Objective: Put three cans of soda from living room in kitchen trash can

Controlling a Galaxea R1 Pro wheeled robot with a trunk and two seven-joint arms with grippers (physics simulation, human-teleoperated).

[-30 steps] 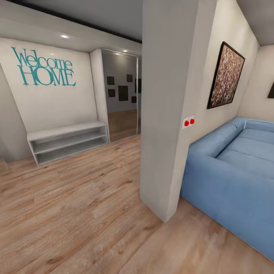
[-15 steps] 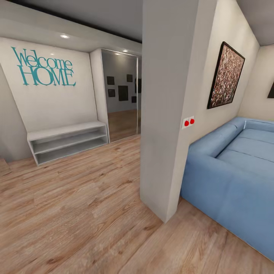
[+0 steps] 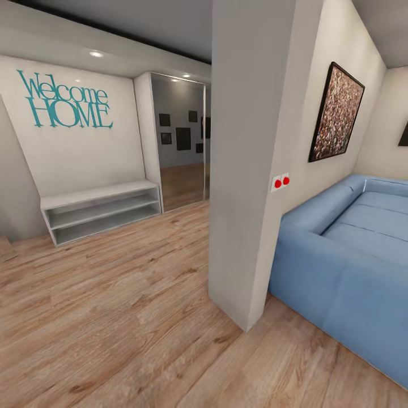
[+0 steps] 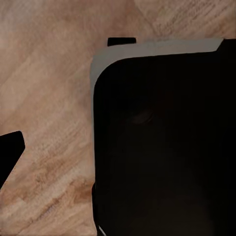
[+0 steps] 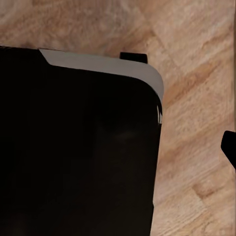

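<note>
Nothing moved since earlier frames, white pillar [image 3: 249, 170] corner dead ahead, blue sofa [image 3: 345, 266] touching its right side, open plank floor [image 3: 113, 317] left toward shelf bench [image 3: 99, 211], finger state can't tell, sofa marks living room.

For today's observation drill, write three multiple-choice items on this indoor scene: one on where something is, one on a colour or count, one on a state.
1. Where is the framed picture?
A. on the wall above the sofa
B. over the white bench
C. on the floor

2. What colour is the "Welcome HOME" lettering?
A. red
B. teal
C. black

3. What state are the white bench's shelves in?
A. packed with shoes
B. bare
C. covered by doors

Answers: 1 A, it hangs over the blue sofa. 2 B, the letters are teal against the pale wall. 3 B, both open shelves hold nothing.
</note>
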